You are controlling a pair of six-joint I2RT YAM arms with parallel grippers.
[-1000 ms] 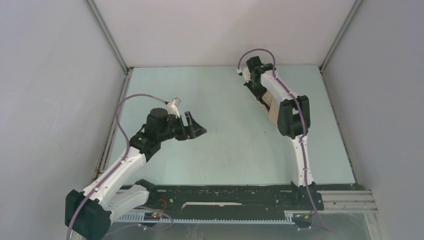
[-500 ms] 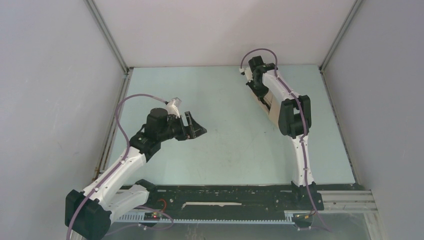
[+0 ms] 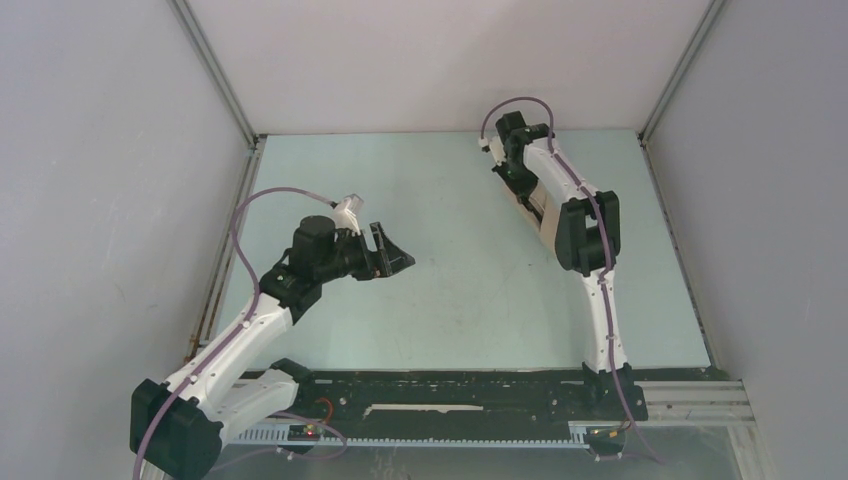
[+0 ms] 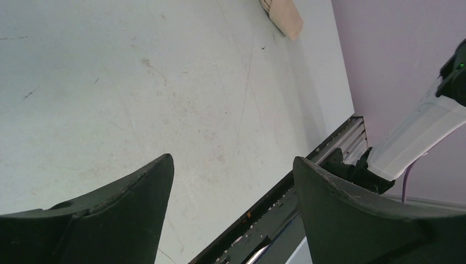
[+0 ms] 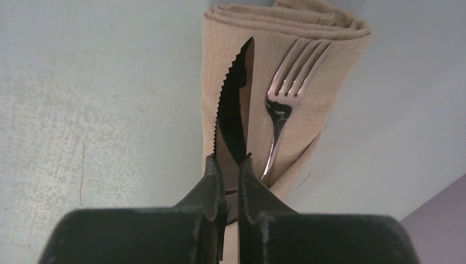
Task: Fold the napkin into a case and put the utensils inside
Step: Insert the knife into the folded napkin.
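The napkin (image 5: 329,93) lies folded into a narrow beige case, its layered end pointing away in the right wrist view. A black serrated knife (image 5: 232,110) and a silver fork (image 5: 286,93) lie side by side on it, their lower ends tucked under a diagonal fold. My right gripper (image 5: 231,159) is shut, its tips just over the knife's blade where it enters the fold; I cannot see whether they touch it. My left gripper (image 4: 232,159) hangs open and empty above bare table, far to the left of the case (image 4: 283,16).
The right arm (image 3: 580,225) stretches over the case near the back right of the pale green table (image 3: 400,180). White walls with metal corner posts close in the sides and back. A black rail (image 3: 450,390) runs along the near edge.
The right wrist has shifted slightly to the right at the back of the table. The left arm has not moved.
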